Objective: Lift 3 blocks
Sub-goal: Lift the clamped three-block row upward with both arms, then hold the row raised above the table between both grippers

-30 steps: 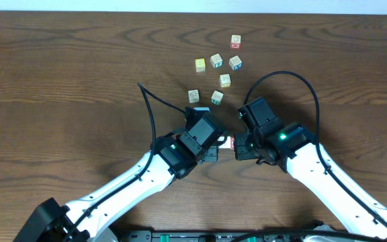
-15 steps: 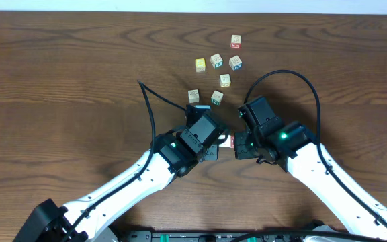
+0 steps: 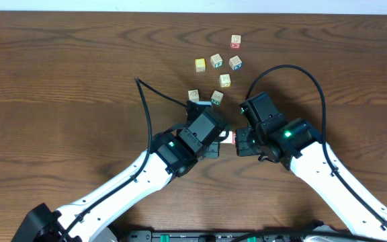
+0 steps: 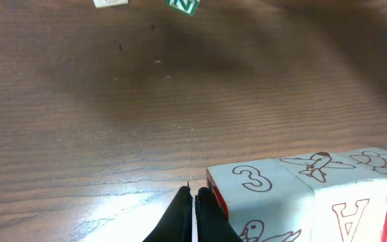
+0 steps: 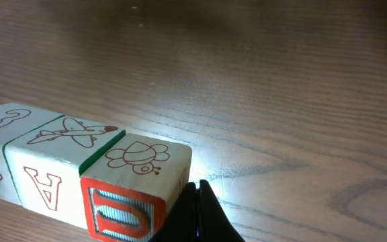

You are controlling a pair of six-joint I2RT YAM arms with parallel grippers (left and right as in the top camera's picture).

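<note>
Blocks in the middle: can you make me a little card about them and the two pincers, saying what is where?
row of three blocks: side by side, touching, between the two arms
number block: shows a 3, at the left pincer end
plane block: middle one, letter A on its side
bee block: red U on its side, at the right pincer end
pincers: both shut
lifted: yes
loose blocks: seven, farther up the table
</note>
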